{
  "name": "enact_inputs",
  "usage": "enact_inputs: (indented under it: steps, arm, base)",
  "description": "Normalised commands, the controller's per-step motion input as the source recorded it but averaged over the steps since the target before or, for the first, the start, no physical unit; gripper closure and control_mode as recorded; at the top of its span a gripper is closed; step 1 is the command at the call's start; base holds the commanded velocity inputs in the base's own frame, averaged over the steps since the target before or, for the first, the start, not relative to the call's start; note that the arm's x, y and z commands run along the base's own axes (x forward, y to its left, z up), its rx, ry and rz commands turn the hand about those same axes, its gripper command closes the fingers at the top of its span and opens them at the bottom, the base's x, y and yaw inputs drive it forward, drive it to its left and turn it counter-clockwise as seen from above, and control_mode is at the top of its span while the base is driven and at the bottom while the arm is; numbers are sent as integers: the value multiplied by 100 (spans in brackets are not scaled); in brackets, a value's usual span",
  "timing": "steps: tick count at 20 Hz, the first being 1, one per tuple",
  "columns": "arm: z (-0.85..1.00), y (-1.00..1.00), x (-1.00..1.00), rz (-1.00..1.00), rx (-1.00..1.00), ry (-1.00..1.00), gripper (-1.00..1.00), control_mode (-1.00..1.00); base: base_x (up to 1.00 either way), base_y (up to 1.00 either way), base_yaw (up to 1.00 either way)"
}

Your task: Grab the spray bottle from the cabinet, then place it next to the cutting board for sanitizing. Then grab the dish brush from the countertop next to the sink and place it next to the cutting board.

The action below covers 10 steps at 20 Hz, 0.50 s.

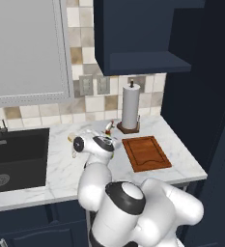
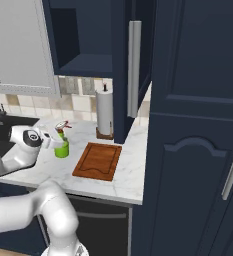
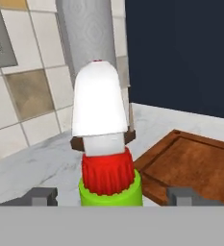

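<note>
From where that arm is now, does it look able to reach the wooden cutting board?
Probably yes. The end effector sits open around the spray bottle, and the cutting board lies right beside it on the countertop, with nothing between them.

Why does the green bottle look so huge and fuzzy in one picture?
In the hand view the camera sits right behind the spray bottle, so it looms large with soft edges, and the cutting board looks stretched. In the right base view the bottle is small, evenly lit, with little shadow.
</note>
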Motion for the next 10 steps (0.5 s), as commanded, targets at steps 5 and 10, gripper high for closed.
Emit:
enact_inputs:
  steps: [5, 10]
  arm:
    - [2, 6, -41, -1, 1, -8, -100, -100]
    - [22, 55, -30, 0, 0, 0, -100, -100]
  base:
    - [0, 0, 0]
    - [0, 0, 0]
